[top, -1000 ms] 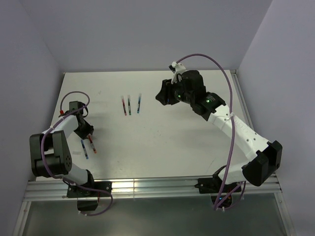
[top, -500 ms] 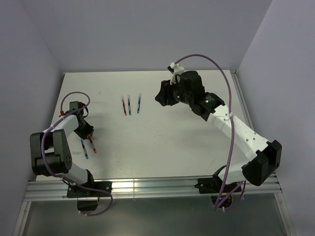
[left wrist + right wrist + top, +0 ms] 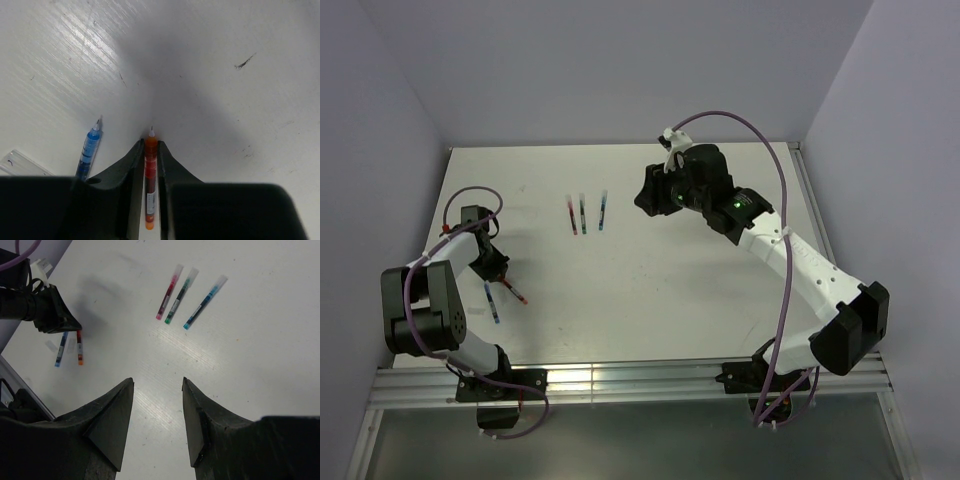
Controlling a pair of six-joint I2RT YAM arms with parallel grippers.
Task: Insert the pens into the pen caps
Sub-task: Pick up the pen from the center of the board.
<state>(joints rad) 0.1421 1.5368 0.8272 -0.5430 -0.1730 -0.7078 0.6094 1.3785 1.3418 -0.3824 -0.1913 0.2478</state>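
Left gripper nearly closed, tips pinching red pen, near left. Pen likely light, stiff, slick, prone to rolling; mid-barrel hold best. Right gripper part open, empty, far right.

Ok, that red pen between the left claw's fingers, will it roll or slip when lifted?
Probably stiff: the red pen lies straight inside the left claw. Slim and round, so it may roll or swivel. Likely light, being thin.

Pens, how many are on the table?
5. Three lie together in the middle: red pen, green pen, blue pen. An orange-red pen sits between the fingers of the left gripper, a second blue pen beside it. No others show.
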